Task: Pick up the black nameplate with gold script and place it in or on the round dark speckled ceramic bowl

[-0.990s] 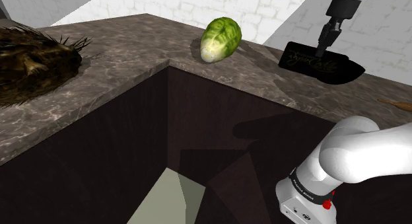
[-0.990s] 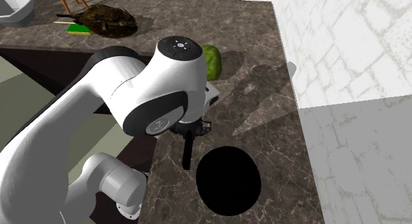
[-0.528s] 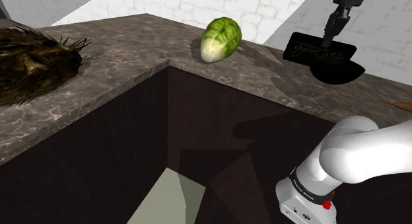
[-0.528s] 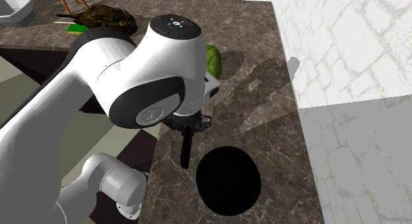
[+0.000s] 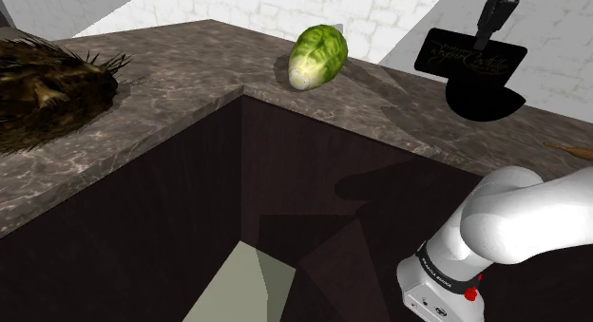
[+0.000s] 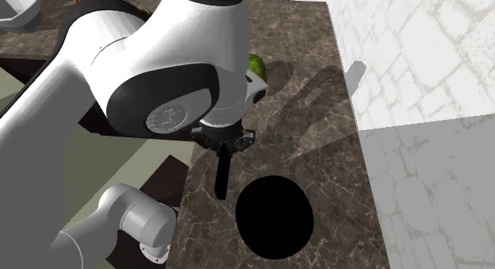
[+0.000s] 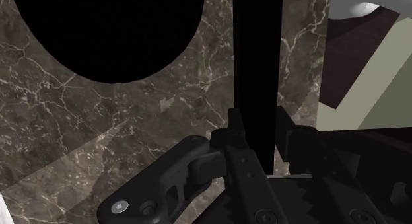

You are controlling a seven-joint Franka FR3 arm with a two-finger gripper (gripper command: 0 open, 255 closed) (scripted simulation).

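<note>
Shoulder view: gripper clamped on black nameplate, plate hanging clear of counter, just beside dark bowl. Pickup done; placing in bowl remains.

Glossy white arm of fat rounded links, with dark grey joint housings; a pale grey disc cap sits near the hand. The hand is all black (one silvery screw head on its side). Farthest from the hand: a black ring bearing small lettering, and a red mark.
</note>
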